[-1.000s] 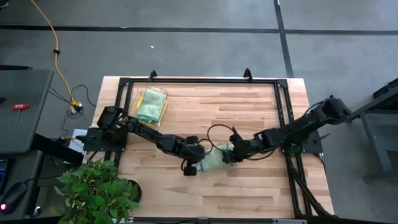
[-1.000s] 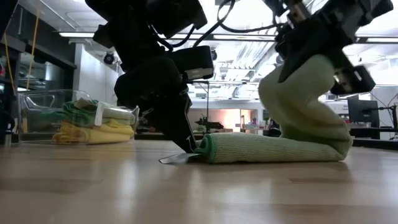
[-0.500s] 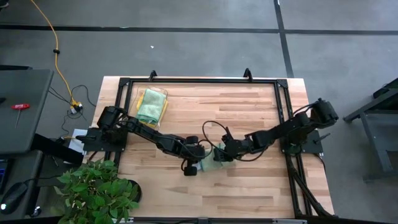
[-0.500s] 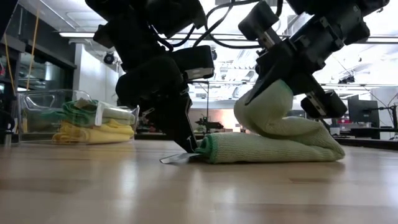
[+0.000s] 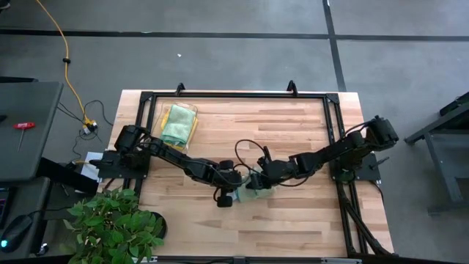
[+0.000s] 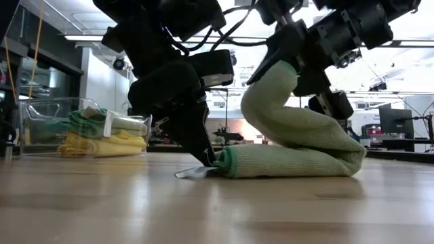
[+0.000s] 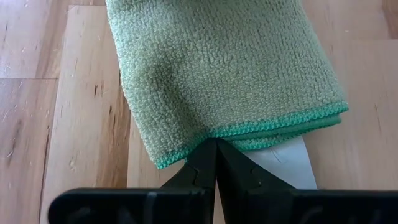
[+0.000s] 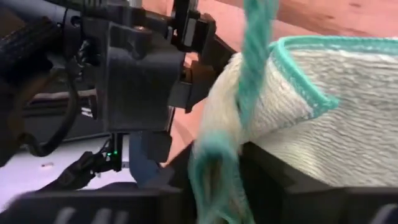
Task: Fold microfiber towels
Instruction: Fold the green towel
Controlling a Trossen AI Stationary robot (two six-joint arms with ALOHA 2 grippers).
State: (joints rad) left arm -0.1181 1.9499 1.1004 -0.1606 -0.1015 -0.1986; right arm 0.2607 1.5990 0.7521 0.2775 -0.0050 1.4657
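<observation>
1. Fingers of the left hand (image 7: 214,163) are pressing together, shut on the near hem of the green towel (image 6: 291,146), pinning it to the desk (image 5: 293,125).
2. The right hand (image 6: 298,57) is carrying the towel's other edge, lifted in a loop over the flat part toward the left hand; its fingers are parted with the teal hem draping between them, so whether the grip is firm I cannot tell.
3. The towel is lying mid-desk, between both arms.
4. A clear bin (image 5: 178,123) at the desk's far left corner is holding folded yellow and green towels.
5. Judging by that, most towels are done; this fold is only partway.
</observation>
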